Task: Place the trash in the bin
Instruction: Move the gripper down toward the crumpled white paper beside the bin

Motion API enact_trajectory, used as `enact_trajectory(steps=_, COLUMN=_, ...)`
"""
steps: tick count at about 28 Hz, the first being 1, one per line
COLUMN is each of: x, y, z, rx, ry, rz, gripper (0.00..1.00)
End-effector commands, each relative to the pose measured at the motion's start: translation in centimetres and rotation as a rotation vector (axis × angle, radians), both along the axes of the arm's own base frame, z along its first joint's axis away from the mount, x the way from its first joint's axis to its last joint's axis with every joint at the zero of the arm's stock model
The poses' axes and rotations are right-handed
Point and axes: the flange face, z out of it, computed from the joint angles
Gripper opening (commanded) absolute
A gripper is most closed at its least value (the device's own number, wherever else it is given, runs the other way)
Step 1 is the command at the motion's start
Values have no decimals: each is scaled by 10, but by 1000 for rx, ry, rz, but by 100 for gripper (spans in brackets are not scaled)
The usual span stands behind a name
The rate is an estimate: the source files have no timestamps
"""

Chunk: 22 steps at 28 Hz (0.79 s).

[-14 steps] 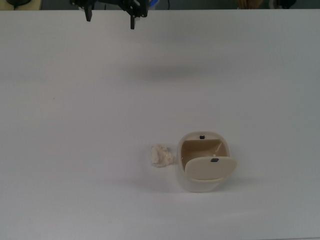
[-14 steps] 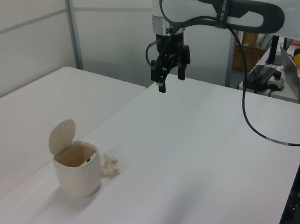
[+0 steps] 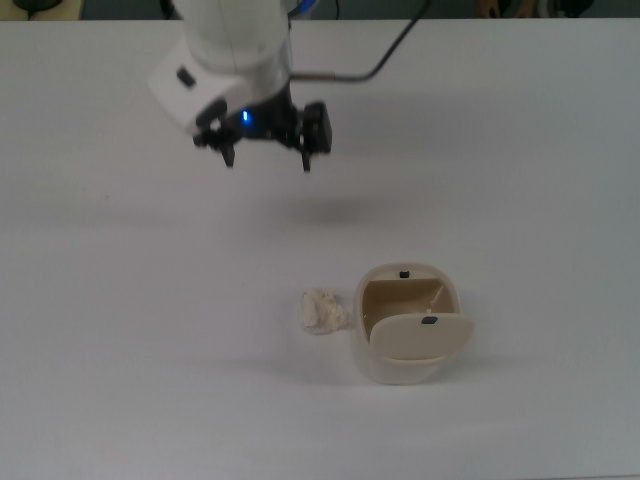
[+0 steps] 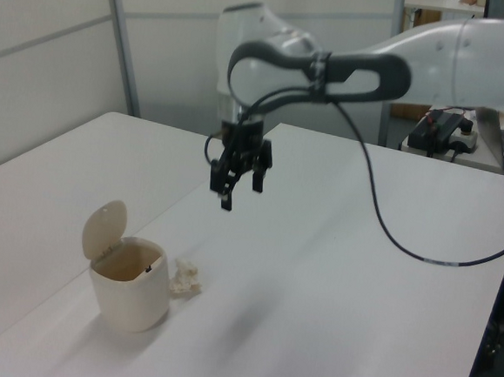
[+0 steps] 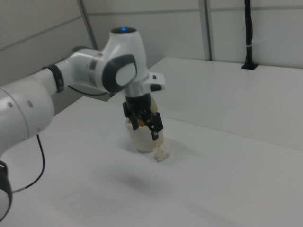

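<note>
One empty gripper [image 3: 268, 158], fingers wide, hangs upper-centre of top view. Trash [image 3: 322, 311] touches bin [image 3: 405, 370]; descent risks clipping bin or shoving wad away.

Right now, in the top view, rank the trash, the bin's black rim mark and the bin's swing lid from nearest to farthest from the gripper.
1. The trash, on the table left of the bin, below the open gripper.
2. The black rim mark, on the bin's upper edge; nearly level with the trash, too close to call.
3. The swing lid, lowest in the view.
</note>
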Motion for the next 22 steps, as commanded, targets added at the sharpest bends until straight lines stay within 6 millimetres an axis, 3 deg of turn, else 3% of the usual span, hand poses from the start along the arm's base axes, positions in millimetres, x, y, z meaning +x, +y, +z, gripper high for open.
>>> enact_trajectory(steps=1, x=20, y=3, z=-52, rx=53, ry=-33, rz=5, gripper=100)
enact_trajectory(steps=4, x=26, y=2, z=-86, rx=40, ry=-60, rz=11, gripper=100)
enact_trajectory(steps=5, x=31, y=16, z=-107, rx=30, ry=-86, rz=32, gripper=100)
enact_trajectory(steps=10, x=40, y=43, z=-158, rx=6, ry=-139, rz=60, gripper=100)
enact_trajectory(steps=18, x=50, y=68, z=-180, rx=23, ry=-214, rz=6, gripper=99)
enact_trajectory(steps=19, x=50, y=71, z=-181, rx=25, ry=-219, rz=4, gripper=93)
enact_trajectory(steps=20, x=52, y=71, z=-179, rx=28, ry=-231, rz=-1, gripper=73)
enact_trajectory(steps=22, x=53, y=70, z=-178, rx=30, ry=-237, rz=-4, gripper=59)
